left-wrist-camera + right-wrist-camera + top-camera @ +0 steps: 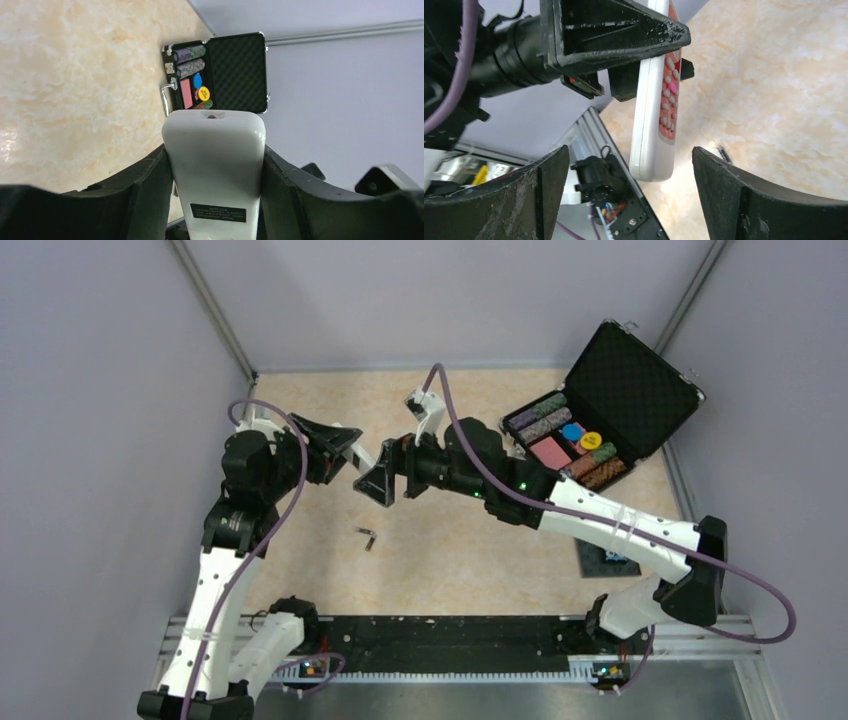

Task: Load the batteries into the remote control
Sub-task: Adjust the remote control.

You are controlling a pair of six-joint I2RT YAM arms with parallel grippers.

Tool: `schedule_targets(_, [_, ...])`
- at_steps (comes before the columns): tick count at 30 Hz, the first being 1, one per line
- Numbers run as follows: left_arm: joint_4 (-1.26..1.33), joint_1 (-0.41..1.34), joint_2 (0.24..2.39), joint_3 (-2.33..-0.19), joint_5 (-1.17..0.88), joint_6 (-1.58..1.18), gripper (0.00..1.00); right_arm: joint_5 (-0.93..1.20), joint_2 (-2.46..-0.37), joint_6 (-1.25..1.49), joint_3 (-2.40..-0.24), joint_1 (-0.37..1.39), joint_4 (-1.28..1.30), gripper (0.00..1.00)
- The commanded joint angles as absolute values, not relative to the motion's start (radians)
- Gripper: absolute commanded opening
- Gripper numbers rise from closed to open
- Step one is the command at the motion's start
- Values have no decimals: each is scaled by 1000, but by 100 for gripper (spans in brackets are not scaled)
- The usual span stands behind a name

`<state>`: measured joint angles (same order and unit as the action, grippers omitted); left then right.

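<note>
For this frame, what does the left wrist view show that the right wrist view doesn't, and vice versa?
Only the left wrist: the remote control's plain white back with its black label, and the open chip case beyond. Only the right wrist: the remote's red button face, the right gripper open on either side of it without touching, and a thin dark thing on the table, possibly a battery. Both: the left gripper shut on the remote, above the table.

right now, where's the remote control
Top view, left of centre: the remote control is clamped off the table in the left gripper, its free end facing the open right gripper.
</note>
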<state>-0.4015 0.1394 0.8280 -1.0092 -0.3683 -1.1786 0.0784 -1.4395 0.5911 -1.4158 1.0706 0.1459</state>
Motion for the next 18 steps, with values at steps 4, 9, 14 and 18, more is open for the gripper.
schedule_targets(4, [-455,141,806,-1033,-315,-1243,0,-177,-1483,433,-1489,1120,211,77])
schedule_targets(9, [-487,141,805,-1024,-319,-1274,0,-214,-1500,408,-1470,1132,151,65])
schedule_targets(14, [-488,141,809,-1014,-335,-1305,0,-209,-1532,419,-1475,1137,145,52])
schedule_targets(18, [-494,141,806,-1010,-343,-1307,0,-187,-1542,422,-1464,1141,123,33])
